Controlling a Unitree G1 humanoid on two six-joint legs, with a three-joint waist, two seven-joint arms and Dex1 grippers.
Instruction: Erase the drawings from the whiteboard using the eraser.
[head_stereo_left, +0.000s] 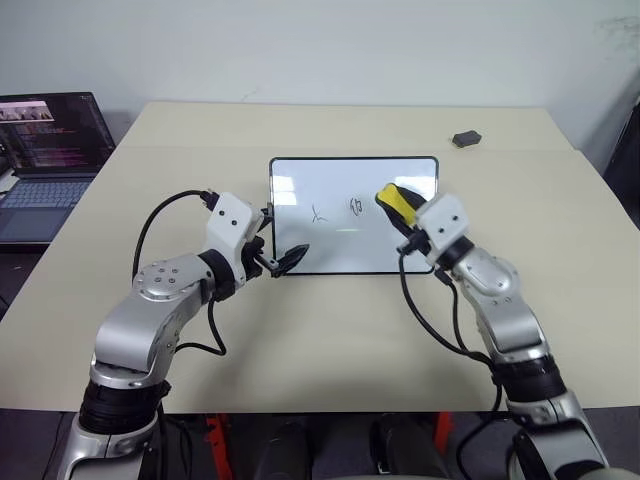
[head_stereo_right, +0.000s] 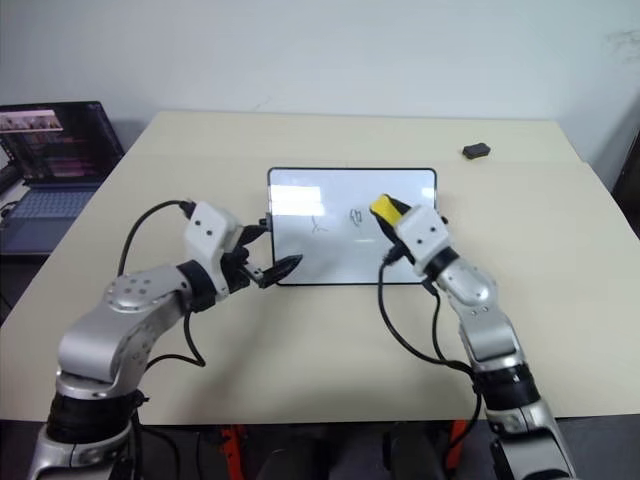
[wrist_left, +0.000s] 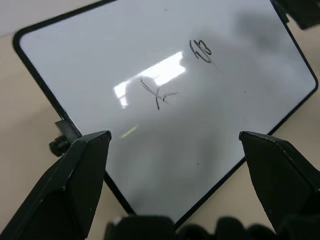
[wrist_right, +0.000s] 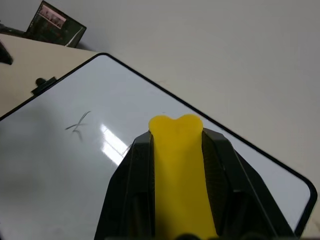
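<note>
Whiteboard (head_stereo_left: 352, 215): lay flat at mid-table, its long edge across the robot's front, glossy face up, so both arms could reach it.

Head views. Two drawings (head_stereo_left: 337, 208) showed on the face, an x-like scribble and a curly one beside it, roughly central. A third mark could not be made out; the spot to their right was covered. Eraser (head_stereo_left: 396, 203), a yellow block, was pinched in the right gripper (head_stereo_left: 402, 212) and held over the right half of the board, just right of the curly mark; contact with the surface could not be told. That placing probably suited a sweep leftward across the row. Left gripper (head_stereo_left: 283, 262) sat at the board's near left corner with its fingers spread, apparently to brace the board against sliding; whether it touched the frame was unclear. A dark lump (head_stereo_left: 466, 138) lay at the far right of the table, well apart. A laptop (head_stereo_left: 50, 160) stood off the table's left side.

Left wrist view. Fingers (wrist_left: 75, 175) stood wide apart, nothing between them, with the board's corner and a side knob (wrist_left: 59, 145) just beyond. Both scribbles remained intact.

Right wrist view. Fingers (wrist_right: 132, 185) were pressed onto the eraser's two sides, the yellow end jutting past the tips above the board. The x-like mark showed beyond it, untouched. Judged stage: wiping not yet under way on those two marks.
</note>
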